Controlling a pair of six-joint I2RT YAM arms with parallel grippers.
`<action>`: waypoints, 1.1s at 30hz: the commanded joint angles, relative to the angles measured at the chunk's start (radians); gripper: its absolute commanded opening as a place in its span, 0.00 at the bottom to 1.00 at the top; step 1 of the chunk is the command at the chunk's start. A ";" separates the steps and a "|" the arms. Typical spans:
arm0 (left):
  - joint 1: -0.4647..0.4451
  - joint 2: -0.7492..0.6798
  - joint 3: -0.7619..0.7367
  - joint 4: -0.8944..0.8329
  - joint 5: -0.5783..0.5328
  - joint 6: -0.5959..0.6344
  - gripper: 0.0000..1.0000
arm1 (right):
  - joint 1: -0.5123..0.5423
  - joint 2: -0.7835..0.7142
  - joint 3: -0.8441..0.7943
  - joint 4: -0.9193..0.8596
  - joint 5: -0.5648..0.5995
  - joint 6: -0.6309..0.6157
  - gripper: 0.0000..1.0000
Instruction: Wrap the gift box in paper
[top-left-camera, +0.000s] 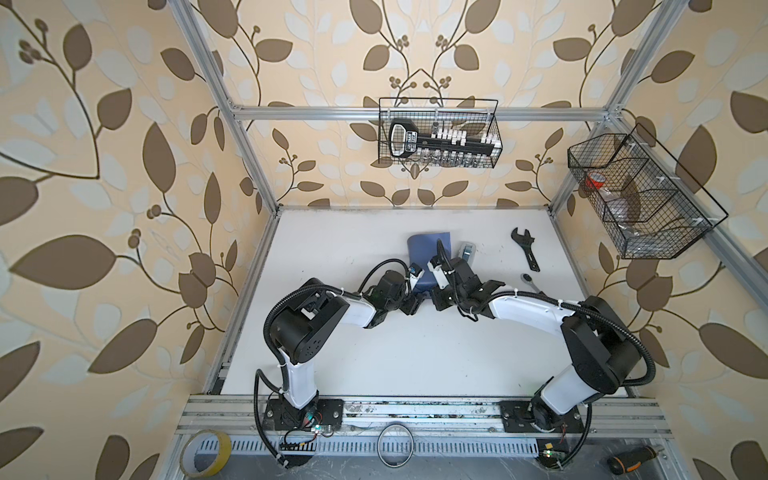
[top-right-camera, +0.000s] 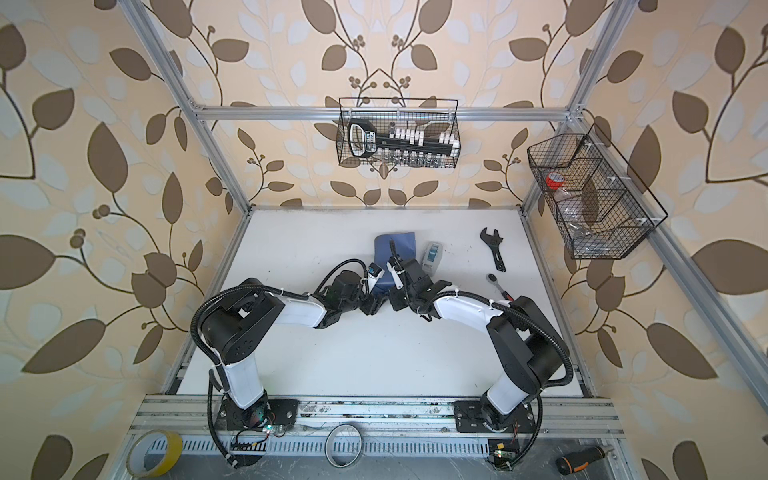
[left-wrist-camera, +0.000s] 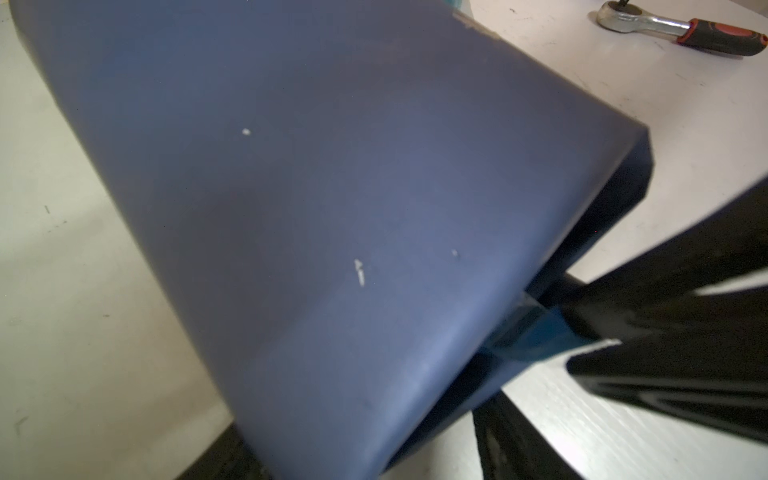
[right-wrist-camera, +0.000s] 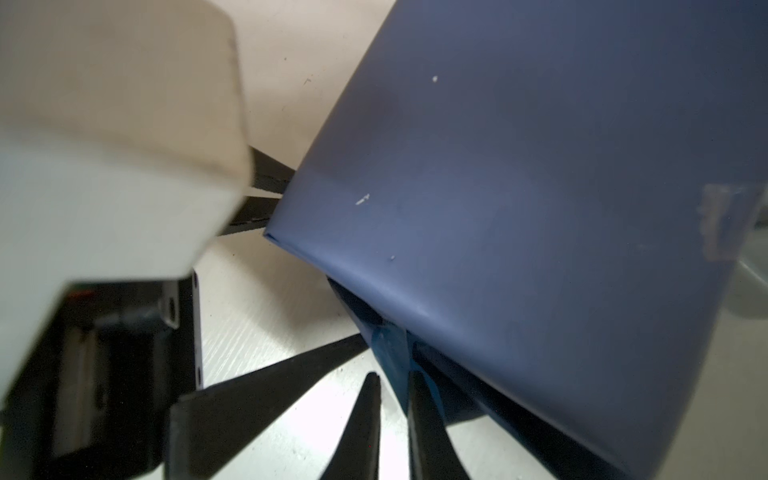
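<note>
Slate-blue and matte, the paper (top-left-camera: 426, 254) (top-right-camera: 395, 245) (left-wrist-camera: 332, 208) (right-wrist-camera: 540, 208), bent into a squared sleeve with rounded folds. Lies on the white table (top-left-camera: 353, 353) just beside the tape dispenser (top-left-camera: 467, 252) (top-right-camera: 432, 254), on the side away from the black wrench (top-left-camera: 525, 248) (top-right-camera: 493, 249). Stretches from level with the dispenser toward the arms, open end facing them. Carries a few small white nicks on the upper face in both wrist views, plus a strip of clear tape (right-wrist-camera: 719, 224) near one edge. No sure sight of the gift box: only a dark hollow inside the open end, too dim to read.

At that open end, on the arms' side of the dispenser, the right gripper (right-wrist-camera: 392, 376). Fingers standing almost together, with a lighter blue flap (right-wrist-camera: 390, 345) (left-wrist-camera: 536, 336) of the paper caught in the narrow gap between them, a pinch on the flap.

Farther from the dispenser, at the sleeve's other near corner, the left gripper (top-left-camera: 411, 305). Fingers spread wide, one to each side of that corner, close against the paper. Cannot tell whether pressing on the sleeve or merely standing around it.

On the wrench side of the dispenser and nearer the arms, a ratchet (top-left-camera: 531, 282) (top-right-camera: 497, 283) (left-wrist-camera: 673, 27) with chrome shaft and black-and-red handle, well apart from the paper.
</note>
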 joint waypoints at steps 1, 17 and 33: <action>-0.007 -0.003 0.028 0.020 0.009 -0.011 0.70 | -0.002 -0.004 0.027 -0.002 0.008 -0.028 0.13; -0.006 -0.007 0.026 0.021 0.009 -0.011 0.70 | -0.003 -0.031 0.038 -0.018 -0.006 -0.025 0.02; -0.005 -0.009 0.028 0.021 0.004 -0.014 0.70 | -0.004 -0.049 0.042 -0.035 -0.014 -0.024 0.00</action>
